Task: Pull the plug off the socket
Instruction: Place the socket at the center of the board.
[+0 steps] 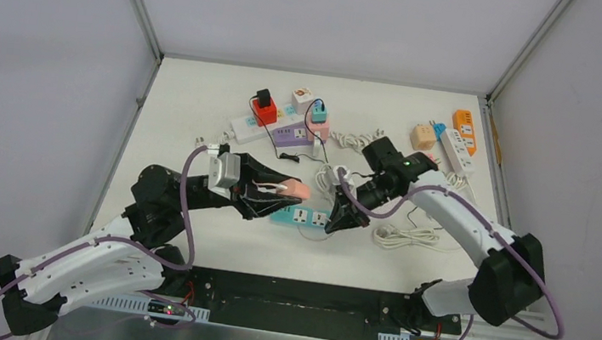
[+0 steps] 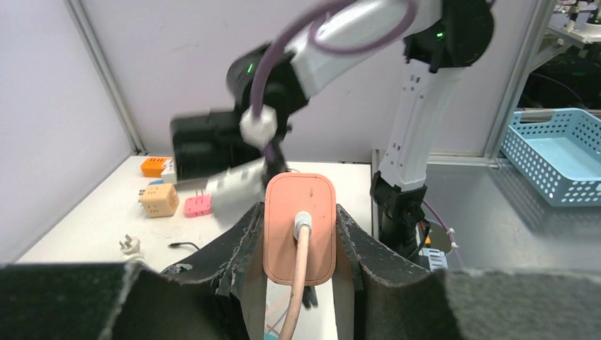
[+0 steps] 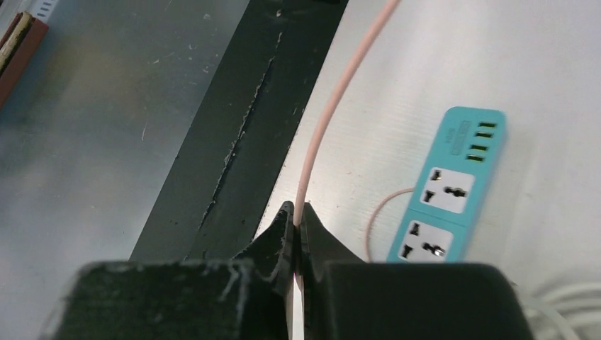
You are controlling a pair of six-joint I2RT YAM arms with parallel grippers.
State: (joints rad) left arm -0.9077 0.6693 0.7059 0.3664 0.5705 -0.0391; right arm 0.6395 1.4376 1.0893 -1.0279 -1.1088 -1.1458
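Note:
My left gripper (image 1: 282, 189) is shut on a pink plug (image 1: 297, 189) and holds it high above the teal socket strip (image 1: 302, 216) in the middle of the table. In the left wrist view the plug (image 2: 299, 234) sits between both fingers with its pink cable (image 2: 294, 304) hanging down. My right gripper (image 1: 336, 222) is at the strip's right end, shut on the pink cable (image 3: 333, 106). In the right wrist view the strip (image 3: 453, 191) lies flat and both its sockets show empty.
More strips and adapters lie at the back: a white and purple strip with a red adapter (image 1: 265, 110), a beige cube (image 1: 423, 136), a white strip (image 1: 456, 149) and an orange one (image 1: 464, 120). A white cable coil (image 1: 401, 235) lies right of the teal strip.

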